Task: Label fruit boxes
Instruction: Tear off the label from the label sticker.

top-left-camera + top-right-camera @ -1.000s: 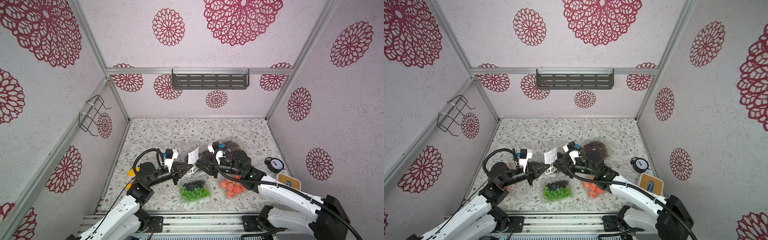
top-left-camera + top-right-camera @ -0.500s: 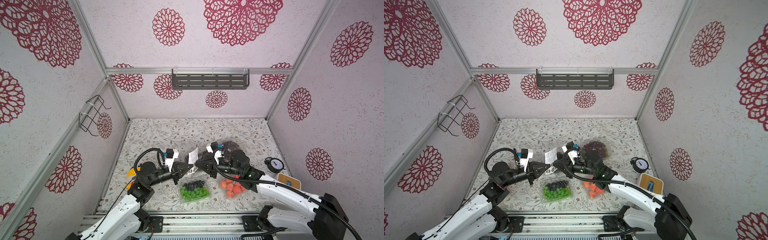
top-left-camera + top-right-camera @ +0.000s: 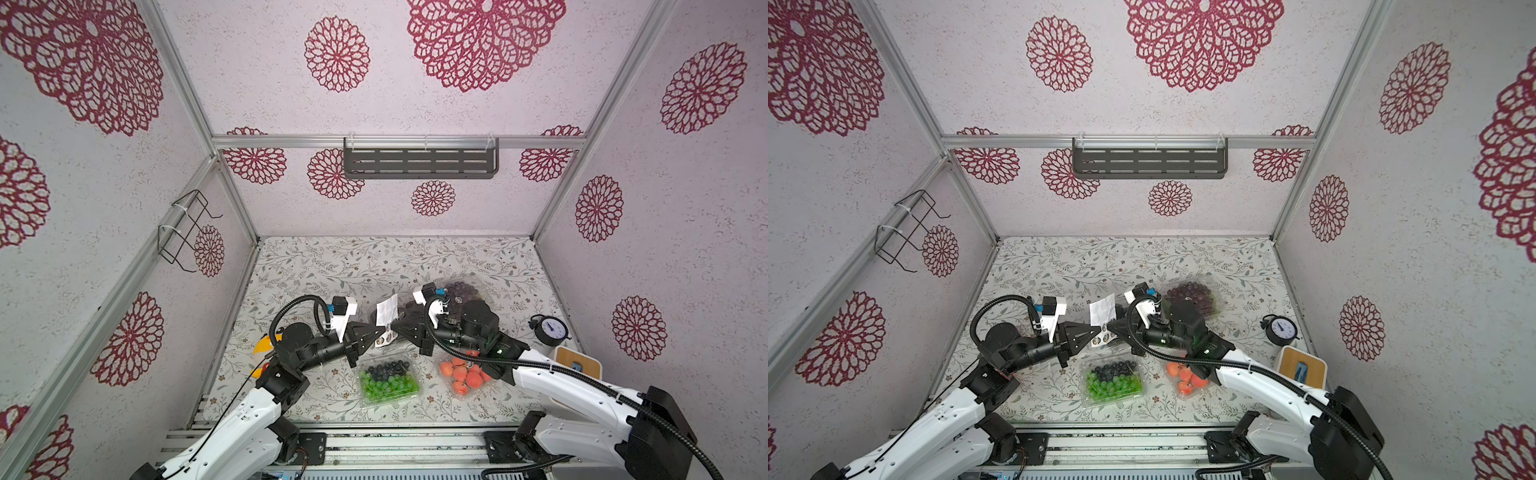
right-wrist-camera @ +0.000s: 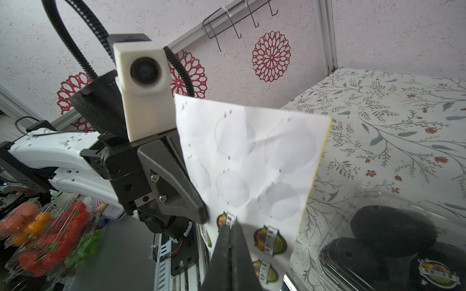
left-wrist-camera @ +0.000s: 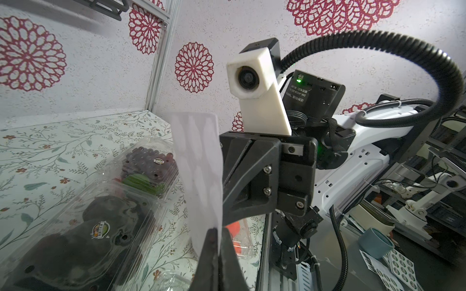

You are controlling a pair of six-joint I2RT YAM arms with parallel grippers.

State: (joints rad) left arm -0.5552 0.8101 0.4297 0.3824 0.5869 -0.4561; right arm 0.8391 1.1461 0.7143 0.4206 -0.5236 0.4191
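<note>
Floral table (image 3: 332, 266): left hand (image 3: 381, 329) and right hand (image 3: 395, 325) pinch shut on the sticker sheet (image 3: 387, 309); black-fruit box (image 5: 75, 226), purple-fruit box, orange-fruit box labelled; green-fruit box (image 3: 388, 380) seemingly unlabelled.

Pale stucco walls (image 3: 374, 212), crimson rosettes. Grey slotted shelf (image 3: 419, 163) high beyond left gripper (image 3: 383, 328); wire rack (image 3: 187, 230) to its left; floral tabletop (image 3: 332, 266) beneath.

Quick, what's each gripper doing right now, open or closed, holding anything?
Left gripper: jaws shut on the sticker sheet.
Right gripper: jaws shut on a sticker on that sheet.
</note>
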